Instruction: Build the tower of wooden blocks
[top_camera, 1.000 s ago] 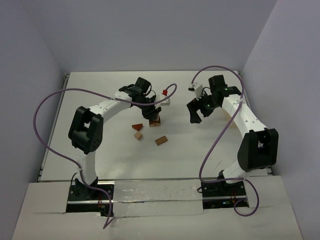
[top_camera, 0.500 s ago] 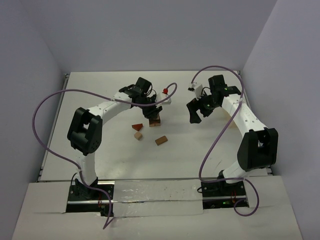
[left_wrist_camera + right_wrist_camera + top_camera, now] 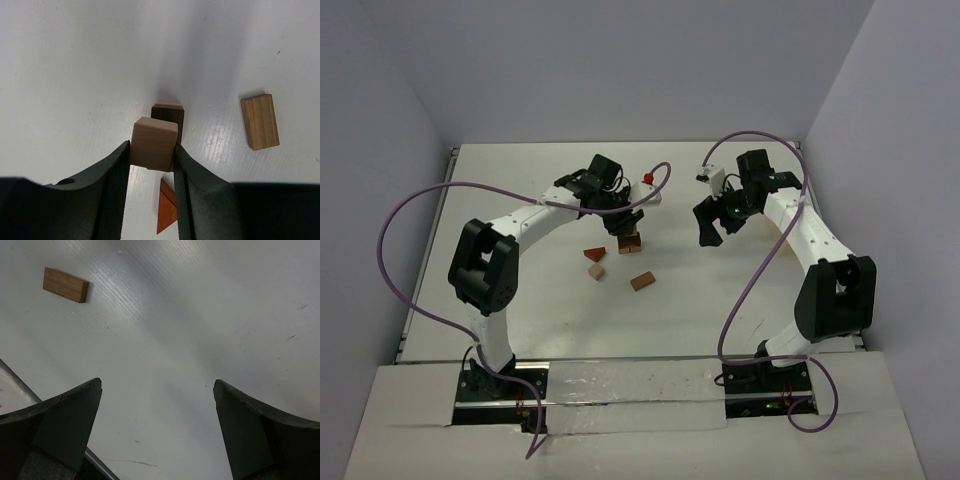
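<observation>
Left gripper (image 3: 152,147) fingers pinch inward, right gripper (image 3: 157,384) fingers spread wide.

The right hand (image 3: 157,385) hangs spread over the white table (image 3: 210,305); a brown bar (image 3: 65,285) lies upper left.

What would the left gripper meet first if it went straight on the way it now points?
The left gripper, shut on the tan cube, points down at the dark brown block on the table. The cube would likely meet that block first; whether they already touch is unclear.
</observation>
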Controlling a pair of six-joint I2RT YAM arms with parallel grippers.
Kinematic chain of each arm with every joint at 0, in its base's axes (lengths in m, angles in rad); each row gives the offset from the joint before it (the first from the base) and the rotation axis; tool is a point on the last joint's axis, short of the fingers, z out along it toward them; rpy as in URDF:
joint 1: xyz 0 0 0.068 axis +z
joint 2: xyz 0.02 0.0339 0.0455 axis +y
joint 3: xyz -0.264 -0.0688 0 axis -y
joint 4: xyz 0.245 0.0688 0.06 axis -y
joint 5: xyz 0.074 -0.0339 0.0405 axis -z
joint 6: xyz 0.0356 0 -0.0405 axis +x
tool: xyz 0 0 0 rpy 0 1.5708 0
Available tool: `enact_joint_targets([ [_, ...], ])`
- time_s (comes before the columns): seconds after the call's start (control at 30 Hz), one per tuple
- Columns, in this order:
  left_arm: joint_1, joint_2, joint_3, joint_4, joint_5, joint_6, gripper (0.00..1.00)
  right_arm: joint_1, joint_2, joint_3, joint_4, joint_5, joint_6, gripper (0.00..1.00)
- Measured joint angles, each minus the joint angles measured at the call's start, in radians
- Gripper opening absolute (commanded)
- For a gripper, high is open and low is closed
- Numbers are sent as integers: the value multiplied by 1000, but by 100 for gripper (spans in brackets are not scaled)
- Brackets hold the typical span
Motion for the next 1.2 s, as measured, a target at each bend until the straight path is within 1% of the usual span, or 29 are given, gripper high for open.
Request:
enact_joint_targets([
  [0.1, -2, 0, -5, 1, -7, -11, 20, 0, 4, 6, -4, -2, 1, 100],
  [0.27, -7, 0, -5, 3, -17, -17, 26, 0, 5, 10, -10, -7, 3, 100],
  [0.67, -20, 6, -5, 4, -20, -17, 27, 0, 12, 10, -13, -7, 3, 100],
  [0.77, -20, 8, -5, 4, -21, -17, 30, 0, 13, 10, -13, -7, 3, 100],
  [0.9, -20, 19, -5, 4, -22, -17, 31, 0, 13, 10, -13, -7, 3, 100],
  [1.2, -22, 38, -1, 6, -23, -19, 32, 0, 15, 10, -14, -9, 3, 100],
])
